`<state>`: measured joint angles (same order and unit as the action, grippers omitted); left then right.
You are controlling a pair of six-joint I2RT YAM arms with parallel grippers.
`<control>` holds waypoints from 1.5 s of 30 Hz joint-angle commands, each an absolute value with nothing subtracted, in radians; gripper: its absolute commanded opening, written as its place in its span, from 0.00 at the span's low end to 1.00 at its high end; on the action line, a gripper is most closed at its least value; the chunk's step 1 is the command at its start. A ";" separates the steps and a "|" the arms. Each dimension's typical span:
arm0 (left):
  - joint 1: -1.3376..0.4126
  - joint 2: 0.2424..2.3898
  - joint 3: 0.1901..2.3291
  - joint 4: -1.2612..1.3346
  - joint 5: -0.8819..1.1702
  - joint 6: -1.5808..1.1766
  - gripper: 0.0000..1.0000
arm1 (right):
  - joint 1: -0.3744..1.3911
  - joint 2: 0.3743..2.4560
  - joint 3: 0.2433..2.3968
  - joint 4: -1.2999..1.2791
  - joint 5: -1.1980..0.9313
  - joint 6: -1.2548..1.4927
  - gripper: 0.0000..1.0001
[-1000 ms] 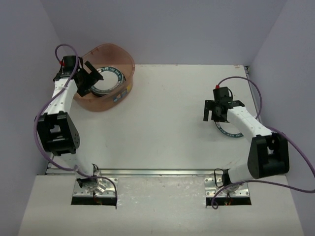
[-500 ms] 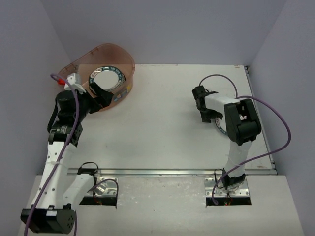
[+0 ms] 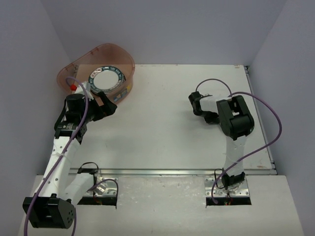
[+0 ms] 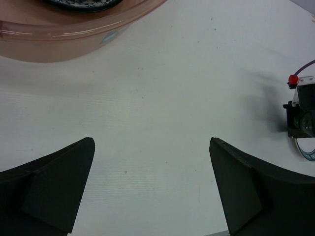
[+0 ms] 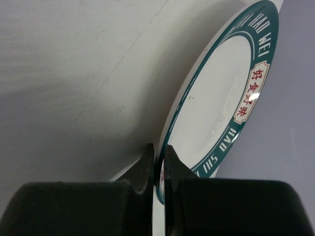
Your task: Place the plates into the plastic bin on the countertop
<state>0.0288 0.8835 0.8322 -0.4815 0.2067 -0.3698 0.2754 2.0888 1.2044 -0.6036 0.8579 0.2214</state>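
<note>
– So, what does the overhead view give you?
– I see the white desk [image 3: 162, 123] with the plastic bin [image 3: 115, 53] at its far left corner, pinkish and translucent. My left arm [image 3: 61, 147] stretches from its base up towards the bin. The left claw [image 4: 152, 147] hangs spread wide over bare desk, just short of the bin's near wall, with nothing in it.
– And the right side?
– My right arm [image 3: 235, 118] is folded up tight, its wrist pointing leftwards over the right half of the desk. The right claw [image 5: 158, 152] is clenched on the rim of a teal-rimmed plate [image 5: 216, 108]. I can't tell whether that one's lower edge touches the desk surface.
– Anything in the bin?
– I make out plates [image 3: 104, 80] lying in it, the top one white with a dark patterned rim.
– Any writing?
– On the held plate the teal band carries white letters, and "HAO WEI" is readable. A cream panel on it bears red Chinese characters. The bin's label [image 3: 127, 90] is too small for me to read.
</note>
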 commanded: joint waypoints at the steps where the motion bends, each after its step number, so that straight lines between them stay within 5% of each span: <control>1: 0.035 0.875 0.839 -0.425 0.242 -0.356 1.00 | 0.391 2.026 1.152 -0.480 0.853 0.165 0.00; 12: 0.037 0.973 0.832 -0.342 0.542 -0.424 1.00 | 0.985 1.642 0.835 0.268 0.973 -0.715 0.00; 19: 0.034 1.015 0.785 -0.220 0.807 -0.496 1.00 | 1.322 1.504 0.804 0.332 0.774 -0.919 0.00; 28: 0.026 1.001 0.762 -0.324 0.750 -0.403 0.95 | 1.439 1.483 0.854 0.420 0.689 -1.051 0.00; 29: 0.024 1.004 0.760 -0.320 0.757 -0.403 0.90 | 1.445 1.476 0.854 0.435 0.672 -1.056 0.00; 32: 0.022 1.004 0.761 -0.319 0.767 -0.399 0.55 | 1.450 1.470 0.868 0.438 0.661 -1.071 0.00; 35: 0.021 0.996 0.768 -0.319 0.772 -0.402 0.02 | 1.450 1.470 0.883 0.427 0.658 -1.074 0.00; 37: 0.021 0.997 0.780 -0.321 0.769 -0.405 0.01 | 1.450 1.468 0.886 0.413 0.656 -1.067 0.01; 38: 0.021 0.997 0.789 -0.320 0.762 -0.413 0.00 | 1.449 1.465 0.885 0.409 0.657 -1.056 0.13; 41: 0.024 1.000 0.817 -0.292 0.697 -0.474 0.00 | 1.429 1.429 0.855 0.424 0.672 -0.976 0.98; 45: 0.083 1.062 0.938 -0.261 0.590 -0.572 0.00 | 1.341 1.296 0.803 0.332 0.624 -0.714 0.99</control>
<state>0.0298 1.0248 0.7907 -0.3505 0.6906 -0.4690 1.4231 1.4518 0.8095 0.3142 0.6542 -0.9614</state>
